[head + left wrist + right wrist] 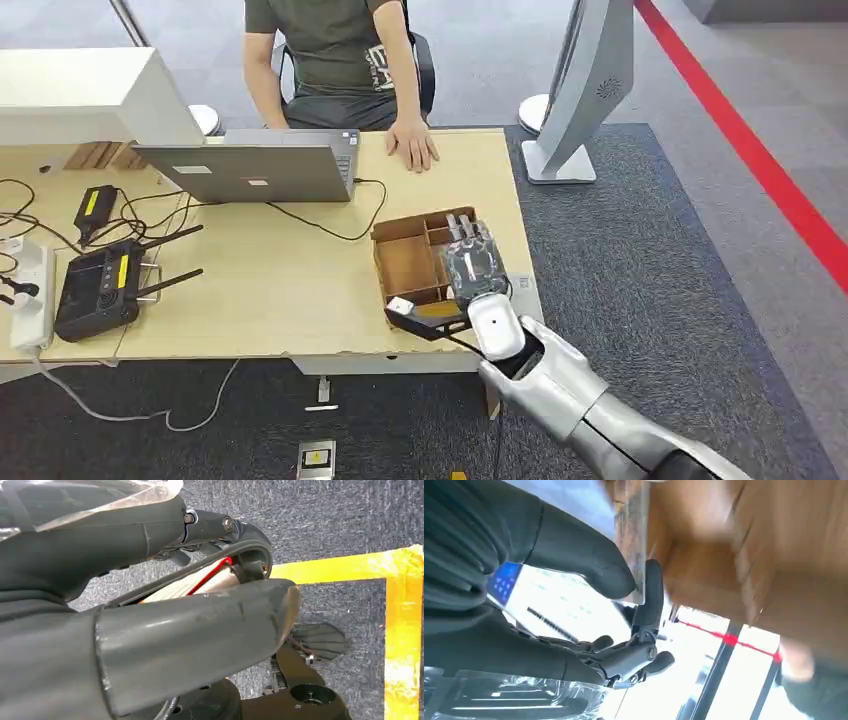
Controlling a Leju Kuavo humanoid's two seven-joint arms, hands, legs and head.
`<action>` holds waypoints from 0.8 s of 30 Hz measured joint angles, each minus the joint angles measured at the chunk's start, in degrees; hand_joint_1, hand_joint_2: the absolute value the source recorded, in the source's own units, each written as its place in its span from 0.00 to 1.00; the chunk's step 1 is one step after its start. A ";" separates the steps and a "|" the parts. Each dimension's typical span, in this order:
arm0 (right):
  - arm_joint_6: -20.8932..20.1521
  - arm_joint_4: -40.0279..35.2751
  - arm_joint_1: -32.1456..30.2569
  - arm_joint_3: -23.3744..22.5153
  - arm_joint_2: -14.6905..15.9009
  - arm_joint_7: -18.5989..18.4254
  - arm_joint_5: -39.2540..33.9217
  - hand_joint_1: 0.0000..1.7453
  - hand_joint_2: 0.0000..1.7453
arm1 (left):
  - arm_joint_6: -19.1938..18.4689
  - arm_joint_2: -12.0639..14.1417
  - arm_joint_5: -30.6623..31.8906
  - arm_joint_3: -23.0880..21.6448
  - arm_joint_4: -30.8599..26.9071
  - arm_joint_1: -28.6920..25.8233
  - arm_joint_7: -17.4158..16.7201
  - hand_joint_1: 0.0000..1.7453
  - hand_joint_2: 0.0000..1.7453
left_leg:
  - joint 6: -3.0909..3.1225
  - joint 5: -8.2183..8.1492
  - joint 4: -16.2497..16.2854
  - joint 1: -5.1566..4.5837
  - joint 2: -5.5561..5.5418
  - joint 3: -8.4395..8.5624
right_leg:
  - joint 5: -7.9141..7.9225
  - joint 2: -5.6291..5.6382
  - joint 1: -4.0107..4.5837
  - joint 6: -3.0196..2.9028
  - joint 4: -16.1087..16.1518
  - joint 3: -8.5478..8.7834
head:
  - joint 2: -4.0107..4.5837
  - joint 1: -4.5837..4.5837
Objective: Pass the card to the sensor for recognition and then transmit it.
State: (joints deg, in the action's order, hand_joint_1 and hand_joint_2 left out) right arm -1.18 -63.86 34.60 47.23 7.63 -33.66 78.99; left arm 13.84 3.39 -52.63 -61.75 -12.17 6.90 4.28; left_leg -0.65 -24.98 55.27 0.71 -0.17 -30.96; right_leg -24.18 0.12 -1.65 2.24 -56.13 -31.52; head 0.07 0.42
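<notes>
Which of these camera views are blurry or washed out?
Head view: sharp, evenly lit. Right wrist view: the cardboard box is smeared with blur, the background blown out white behind the right hand. Left wrist view: the left hand looms close and soft; floor sharper.

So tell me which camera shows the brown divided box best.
The head view: the brown divided box sits whole on the table, its compartments plain, the right hand over its right side. The right wrist view gives a blurred brown close-up, probably the box. The left wrist view looks at carpet.
</notes>
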 joint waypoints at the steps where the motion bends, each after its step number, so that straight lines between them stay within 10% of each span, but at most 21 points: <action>1: -0.41 -1.26 0.52 -0.29 0.44 0.13 0.44 1.00 1.00 | 0.00 0.00 0.00 0.00 0.00 0.02 0.07 0.00 0.00 | 0.00 0.00 0.00 0.00 0.00 0.00 | 0.00 0.00 0.00 0.00 0.00 0.00 | 0.02 0.00; 24: -0.72 -18.10 0.90 -2.78 4.59 1.55 2.25 1.00 1.00 | 0.39 0.00 -0.26 0.00 0.00 0.11 0.48 0.00 0.00 | 0.00 0.00 -0.01 0.01 0.00 -0.02 | -0.01 0.00 0.01 -0.01 0.00 -0.01 | 0.02 0.00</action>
State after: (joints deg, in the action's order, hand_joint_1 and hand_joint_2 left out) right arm -1.90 -81.96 35.49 44.46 12.22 -32.11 81.24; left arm 14.23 3.39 -52.89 -61.75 -12.17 7.01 4.76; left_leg -0.66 -24.99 55.26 0.72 -0.17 -30.98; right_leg -24.20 0.12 -1.64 2.24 -56.13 -31.53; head 0.09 0.42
